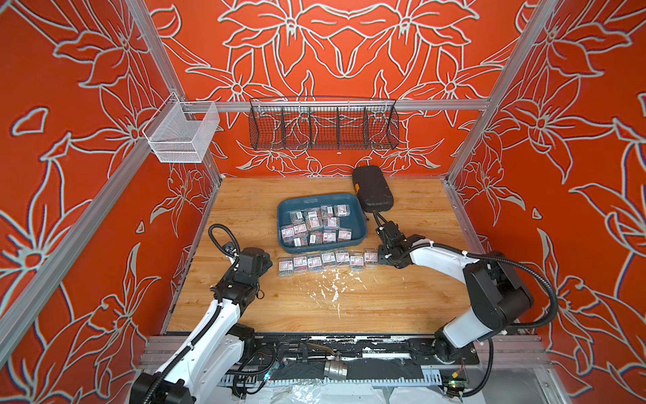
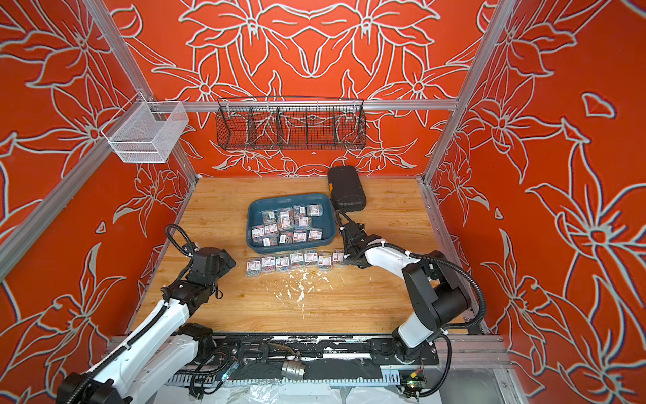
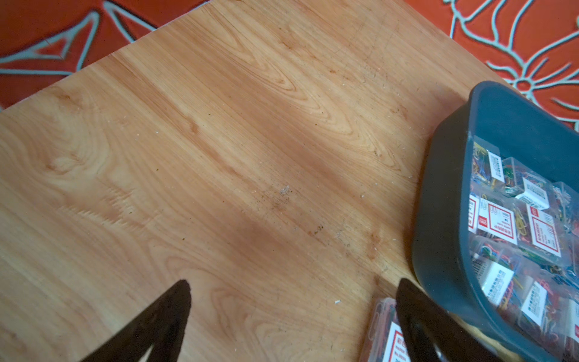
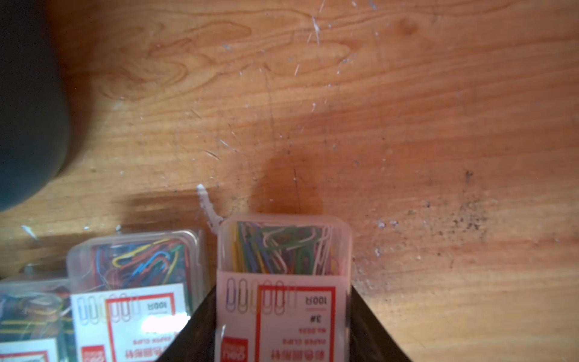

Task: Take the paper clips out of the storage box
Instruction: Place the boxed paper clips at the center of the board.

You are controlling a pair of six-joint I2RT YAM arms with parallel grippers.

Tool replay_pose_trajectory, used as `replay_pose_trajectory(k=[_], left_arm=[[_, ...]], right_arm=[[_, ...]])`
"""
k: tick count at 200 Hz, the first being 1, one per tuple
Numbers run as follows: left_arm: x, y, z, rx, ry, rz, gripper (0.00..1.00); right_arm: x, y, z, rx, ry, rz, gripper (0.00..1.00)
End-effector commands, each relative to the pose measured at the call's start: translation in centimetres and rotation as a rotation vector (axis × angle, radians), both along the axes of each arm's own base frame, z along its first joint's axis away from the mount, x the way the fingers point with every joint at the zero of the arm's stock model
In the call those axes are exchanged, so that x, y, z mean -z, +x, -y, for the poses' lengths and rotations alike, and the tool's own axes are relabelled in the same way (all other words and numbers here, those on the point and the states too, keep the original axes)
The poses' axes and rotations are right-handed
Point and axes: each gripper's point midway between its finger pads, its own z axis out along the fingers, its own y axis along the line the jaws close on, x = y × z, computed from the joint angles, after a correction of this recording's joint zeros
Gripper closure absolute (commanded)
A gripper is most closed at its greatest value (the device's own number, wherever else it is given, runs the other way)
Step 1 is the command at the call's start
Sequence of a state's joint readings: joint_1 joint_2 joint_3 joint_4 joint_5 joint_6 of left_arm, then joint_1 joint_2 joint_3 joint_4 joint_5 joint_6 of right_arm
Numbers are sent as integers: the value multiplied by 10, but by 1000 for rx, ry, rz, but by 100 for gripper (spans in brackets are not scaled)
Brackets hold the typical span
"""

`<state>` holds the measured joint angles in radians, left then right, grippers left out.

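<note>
Right gripper (image 4: 283, 291) clamps one paper clips box (image 4: 283, 247) (label end cut off); left gripper (image 3: 293, 282) spread wide, only tips showing

Storage box (image 1: 314, 200): dark teal-blue. Paper clips (image 1: 328, 259): clear boxes, multicoloured clips, white-and-red labels. Counter (image 1: 402, 300): pale wood grain, white flecks. Walls (image 1: 576, 105): orange-red, pale outlined flowers. Hard case (image 1: 374, 196): black, orange latch. Wire basket (image 1: 323, 127): black.

In the storage box (image 1: 297, 203) lie paper clips (image 1: 316, 224); perhaps seven before it.
</note>
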<state>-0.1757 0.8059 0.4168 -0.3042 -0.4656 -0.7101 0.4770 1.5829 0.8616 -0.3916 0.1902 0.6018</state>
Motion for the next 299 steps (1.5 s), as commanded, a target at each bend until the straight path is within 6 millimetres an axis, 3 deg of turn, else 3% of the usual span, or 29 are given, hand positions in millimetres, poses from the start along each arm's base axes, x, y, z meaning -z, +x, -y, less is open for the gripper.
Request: replay_pose_trajectory(k=[1,85,101,123,161,205,299], left_arm=[[-3,0,-1,-6,3,14,1],[-3,1,-1,-5,2,15,1],[-3,1,-1,-5,2,17,1],[-3,1,-1,-6,1,17,1],[-3,0,-2,-9,3,17,1],[-3,0,-2,-9,3,19,1],[-5,-1,-3,-11,5,30,1]], right_arm=[[1,5,-2,2,18,10,51],[-26,-4,3,7,54,64,27],[-34,-5,6,23,61,92,28],[-47,-3,16,65,78,148,36],[-58,7,28,131,157,204,37],[-49,23,27,184,258,199,40],[-8,42,14,233,379,104,47]])
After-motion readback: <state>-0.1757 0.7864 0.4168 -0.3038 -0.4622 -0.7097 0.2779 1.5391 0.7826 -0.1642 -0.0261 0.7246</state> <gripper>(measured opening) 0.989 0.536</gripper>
